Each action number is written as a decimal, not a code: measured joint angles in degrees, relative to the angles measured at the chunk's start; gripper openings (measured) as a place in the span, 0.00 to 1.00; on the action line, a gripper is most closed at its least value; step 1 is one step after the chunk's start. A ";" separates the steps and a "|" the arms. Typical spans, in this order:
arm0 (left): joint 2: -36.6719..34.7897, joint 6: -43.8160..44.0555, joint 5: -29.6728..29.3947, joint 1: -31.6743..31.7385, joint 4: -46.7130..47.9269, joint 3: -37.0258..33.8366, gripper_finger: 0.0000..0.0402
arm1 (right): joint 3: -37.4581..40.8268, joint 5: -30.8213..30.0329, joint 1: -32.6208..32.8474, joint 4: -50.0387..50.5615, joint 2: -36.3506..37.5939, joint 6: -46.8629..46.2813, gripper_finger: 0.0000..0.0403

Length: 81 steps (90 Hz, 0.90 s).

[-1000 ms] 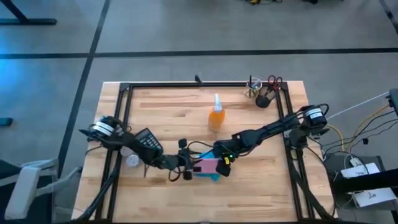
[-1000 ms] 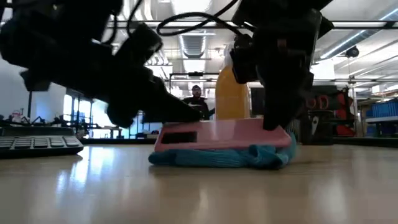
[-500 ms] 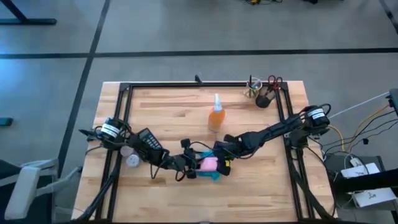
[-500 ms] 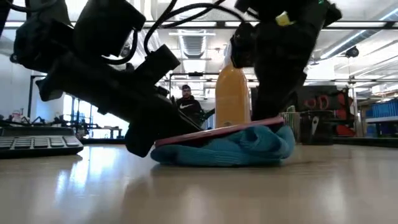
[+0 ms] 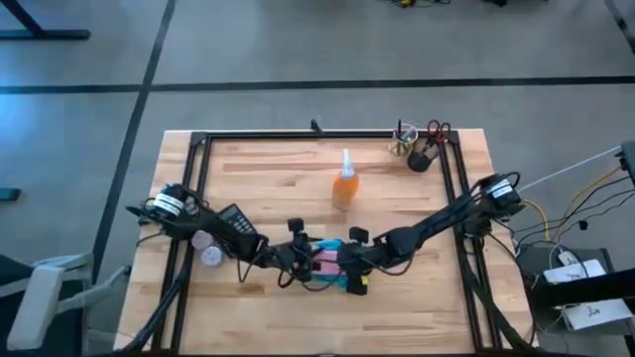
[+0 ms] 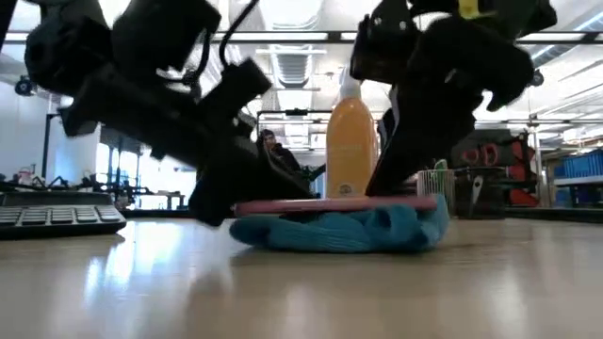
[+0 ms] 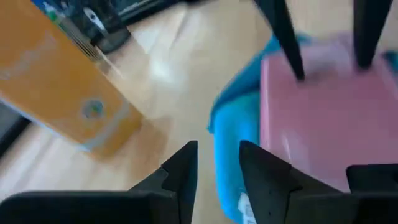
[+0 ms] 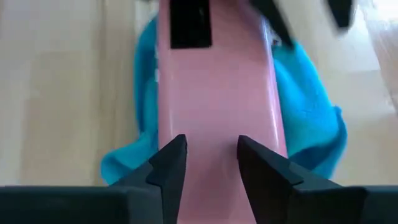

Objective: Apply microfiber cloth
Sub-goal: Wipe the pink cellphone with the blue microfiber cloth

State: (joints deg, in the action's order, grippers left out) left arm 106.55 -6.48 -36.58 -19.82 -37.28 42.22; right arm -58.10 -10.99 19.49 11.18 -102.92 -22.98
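Pale wooden table (image 5: 298, 188), lit workshop behind; both tools parted over cloth-bedded pink phone (image 6: 334, 203).

The microfiber cloth (image 6: 350, 231), turquoise-blue and soft, is bunched flat on the wooden table near its front middle. Its top is covered by a flat pink slab, and blue folds are seen protruding around every side.
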 joint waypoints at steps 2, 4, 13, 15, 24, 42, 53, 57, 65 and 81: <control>-0.85 0.07 0.02 -0.11 1.04 0.00 0.26 | 0.05 -0.09 0.00 -0.08 -0.31 -0.11 0.31; -1.80 0.34 0.01 -0.29 2.35 -0.06 0.25 | 0.08 -0.21 0.00 -0.19 -0.69 -0.16 0.31; -5.05 4.20 0.13 -1.09 6.43 -0.42 0.25 | 0.03 -0.61 0.07 -0.17 -1.60 0.04 0.32; -5.52 5.30 0.44 -1.20 7.15 -0.67 0.25 | 0.03 -0.56 0.05 -0.12 -1.62 0.03 0.32; -6.01 10.04 3.52 -1.84 8.56 -2.42 0.25 | 0.06 -0.70 0.04 0.50 -1.08 -0.37 0.34; -2.47 14.65 4.39 -2.70 7.22 -3.37 0.24 | 0.25 -2.04 -0.02 7.08 1.28 -1.99 0.36; 0.73 15.15 4.03 -2.65 2.86 -2.73 0.24 | 0.30 -2.08 -0.05 11.20 2.64 -3.13 0.37; 2.08 15.10 3.80 -2.64 1.10 -2.26 0.24 | 0.30 -2.07 -0.04 11.15 3.07 -3.05 0.37; 5.02 14.49 3.52 -2.66 -2.16 -0.57 0.24 | 0.03 -1.66 -0.04 11.48 4.13 -3.00 0.36; 11.08 12.37 2.82 -2.64 -4.52 4.92 0.24 | -2.16 -0.49 -0.02 11.28 4.22 -2.30 0.35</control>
State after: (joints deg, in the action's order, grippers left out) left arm 117.62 5.89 -33.76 -22.46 -41.80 47.14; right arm -60.25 -11.49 19.46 22.46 -98.70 -25.27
